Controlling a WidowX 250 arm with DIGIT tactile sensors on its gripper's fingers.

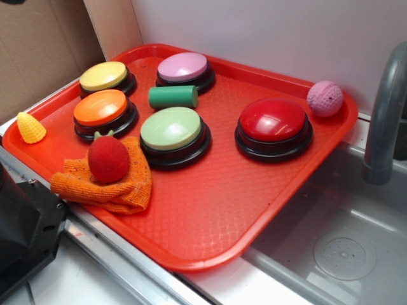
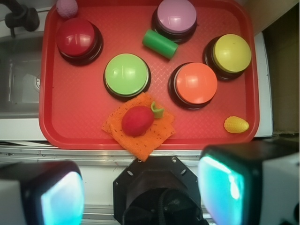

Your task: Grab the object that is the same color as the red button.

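The red toy strawberry with green leaf tips lies on an orange cloth at the near left of the red tray. In the wrist view the strawberry is in the middle, well ahead of my gripper. The gripper is high above the tray's near edge, open wide and empty, with its fingers at the bottom corners. The big glossy red button stands at the tray's right, and it shows at the upper left in the wrist view. The gripper does not show in the exterior view.
The tray also holds a green button, orange button, yellow button, purple button, green cylinder, pink ball and yellow corn toy. A sink with a faucet lies right. The robot base is near left.
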